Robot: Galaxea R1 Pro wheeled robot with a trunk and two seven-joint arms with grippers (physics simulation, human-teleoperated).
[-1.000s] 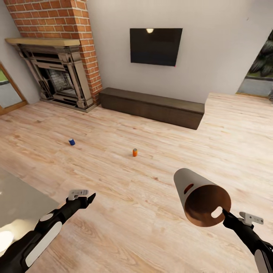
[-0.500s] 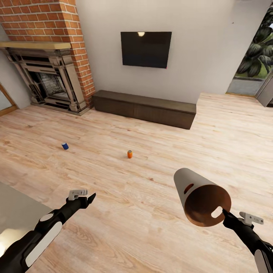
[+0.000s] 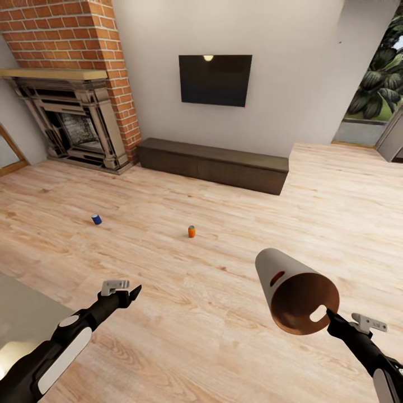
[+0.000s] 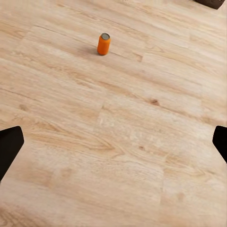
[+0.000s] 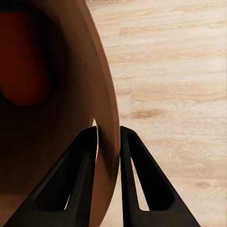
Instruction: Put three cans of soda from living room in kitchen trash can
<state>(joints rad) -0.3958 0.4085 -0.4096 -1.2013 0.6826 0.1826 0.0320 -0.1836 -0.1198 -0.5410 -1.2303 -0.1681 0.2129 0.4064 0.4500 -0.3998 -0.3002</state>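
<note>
My right gripper (image 3: 330,316) was clamped on the rim of the tash can (image 3: 294,296), one finger inside and one outside, the bin tipped with its mouth toward me. My left gripper (image 3: 131,291) hung empty, its fingers spread wide. The orange can (image 4: 104,43) stood upright on the floor (image 3: 224,313) well ahead of the left gripper, the blue can (image 3: 97,219) off to the left of it. I judged it best to roll close before reaching down, keeping the bin level.
</note>
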